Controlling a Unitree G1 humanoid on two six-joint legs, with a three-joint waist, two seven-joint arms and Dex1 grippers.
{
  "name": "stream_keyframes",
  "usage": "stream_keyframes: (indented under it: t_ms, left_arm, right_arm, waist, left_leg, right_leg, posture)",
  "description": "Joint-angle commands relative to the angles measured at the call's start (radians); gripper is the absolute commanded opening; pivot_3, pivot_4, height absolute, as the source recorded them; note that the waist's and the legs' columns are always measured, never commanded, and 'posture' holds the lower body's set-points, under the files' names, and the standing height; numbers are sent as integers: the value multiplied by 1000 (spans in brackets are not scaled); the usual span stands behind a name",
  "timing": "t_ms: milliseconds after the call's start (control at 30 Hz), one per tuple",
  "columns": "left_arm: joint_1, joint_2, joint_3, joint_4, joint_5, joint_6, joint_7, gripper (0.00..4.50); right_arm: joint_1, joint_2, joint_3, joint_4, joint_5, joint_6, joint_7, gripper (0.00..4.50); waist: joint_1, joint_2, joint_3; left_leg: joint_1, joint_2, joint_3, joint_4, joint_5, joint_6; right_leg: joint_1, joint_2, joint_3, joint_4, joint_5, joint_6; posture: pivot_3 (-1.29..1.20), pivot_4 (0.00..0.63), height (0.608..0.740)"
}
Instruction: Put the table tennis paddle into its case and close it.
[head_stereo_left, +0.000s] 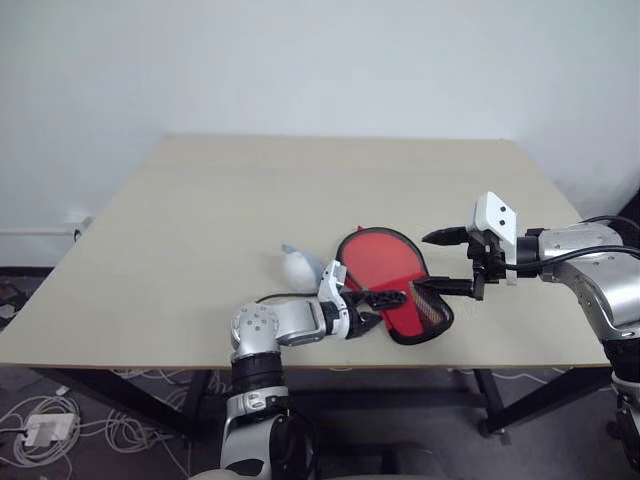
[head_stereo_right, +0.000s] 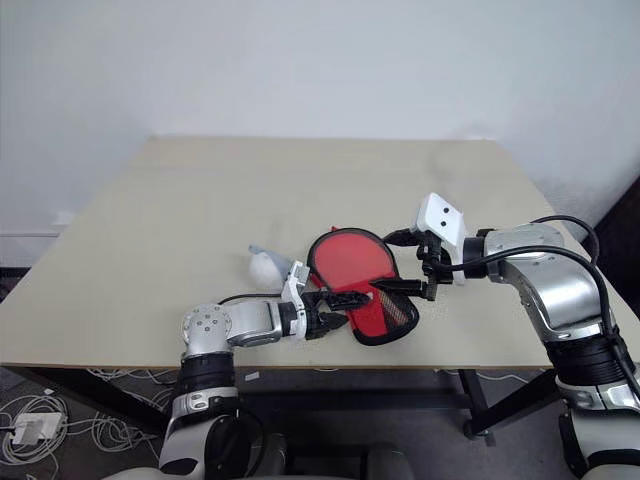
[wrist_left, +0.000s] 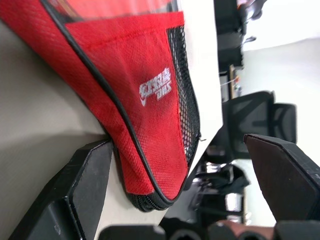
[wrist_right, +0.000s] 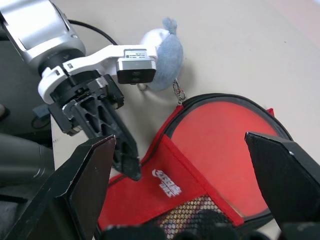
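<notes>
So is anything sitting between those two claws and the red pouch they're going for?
Nothing visible does. The left gripper is open with its fingers astride the narrow end of the case, and the open right gripper hangs just beside its mesh edge. The pale lump lies off to the side, clear of both.

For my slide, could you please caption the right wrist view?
Open right gripper above the red case holding the paddle; left gripper at the case's edge.
</notes>
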Motion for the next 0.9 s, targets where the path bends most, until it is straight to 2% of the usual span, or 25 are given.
stream_keyframes:
  t_ms: [33,333,900]
  left_arm:
    - [-26,-1,-32,65,72,-88,-3,4471]
    - [-44,14,-47,100,84,-111,4,4471]
    - [-42,99,-160,71,158,31,3,4471]
  right_arm:
    - [-7,6,-27,-35,13,-2,-10,4500]
    - [-5,16,-24,-46,15,7,-18,4500]
    - [-12,32,-20,-49,11,18,-35,4500]
  waist:
    - [2,0,0]
    - [4,0,0]
    - [-9,0,0]
  left_leg:
    - [0,0,0,0,0,0]
    - [0,-2,-1,1,0,0]
    - [1,-2,-1,-2,0,0]
  right_leg:
    - [0,0,0,0,0,0]
    - [1,0,0,-1,0,1]
    - [0,0,1,-1,0,1]
  posture:
    - [0,0,684]
    - [0,0,684]
    - [0,0,684]
